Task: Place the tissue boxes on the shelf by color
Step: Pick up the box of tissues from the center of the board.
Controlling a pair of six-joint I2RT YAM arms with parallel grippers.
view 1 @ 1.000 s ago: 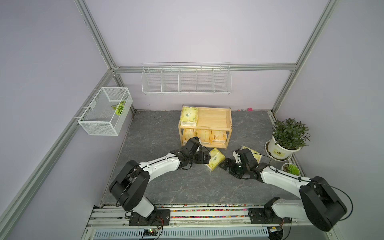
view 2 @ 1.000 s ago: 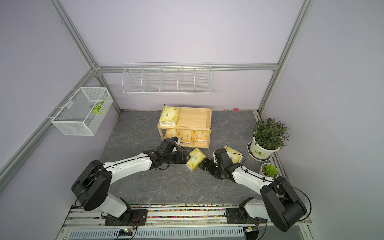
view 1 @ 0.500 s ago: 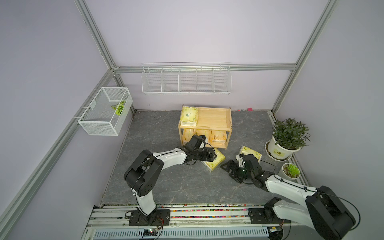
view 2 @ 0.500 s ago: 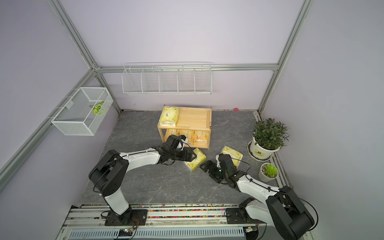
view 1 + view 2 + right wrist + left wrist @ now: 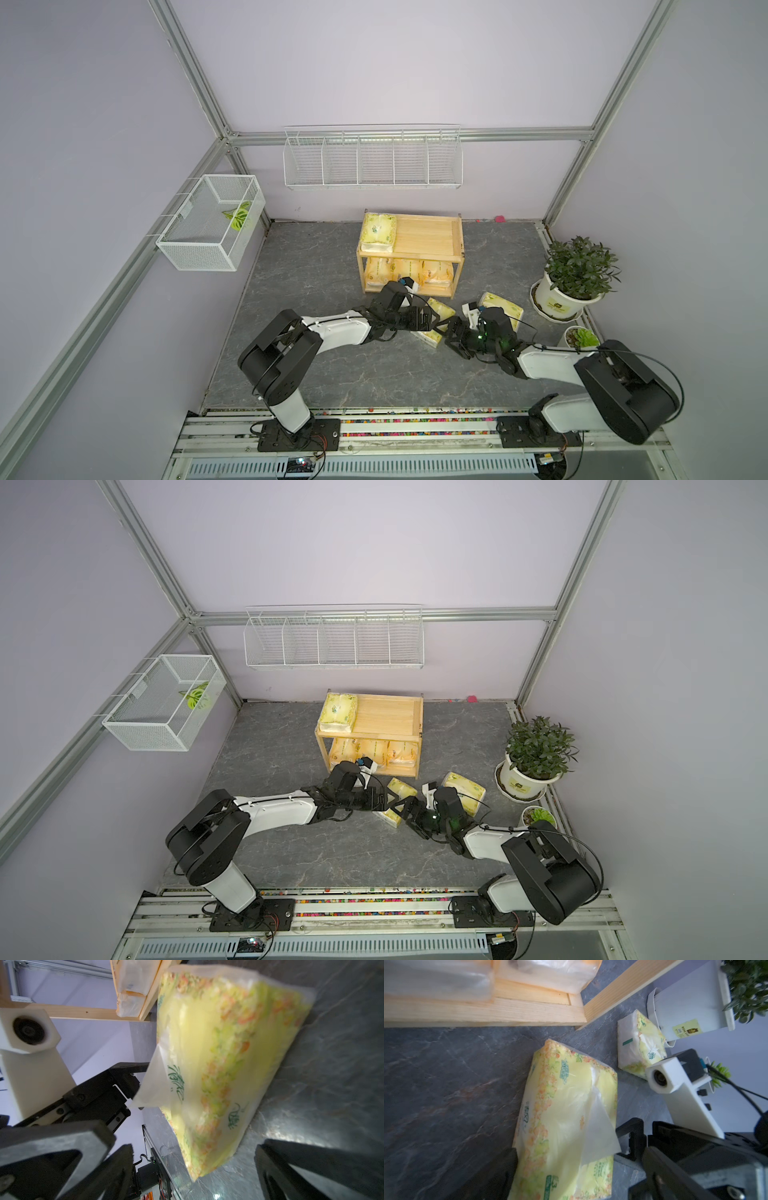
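The wooden shelf stands at the back middle, with one pale yellow-green tissue box on its top tray and three orange ones on its lower tier. Another pale box lies on the floor in front of the shelf. My left gripper is open and straddles its near end. My right gripper faces that box from the opposite side, open, with the box's end just ahead of its fingers. One more pale box lies behind the right wrist.
A potted plant and a small succulent stand at the right edge of the grey floor. A white wire rack hangs on the back wall and a mesh basket on the left wall. The two grippers nearly touch.
My left gripper has slid right from beside the shelf front until it straddles the floor box. My right arm has shifted a little, showing more of the other floor box, its gripper staying by the first box.
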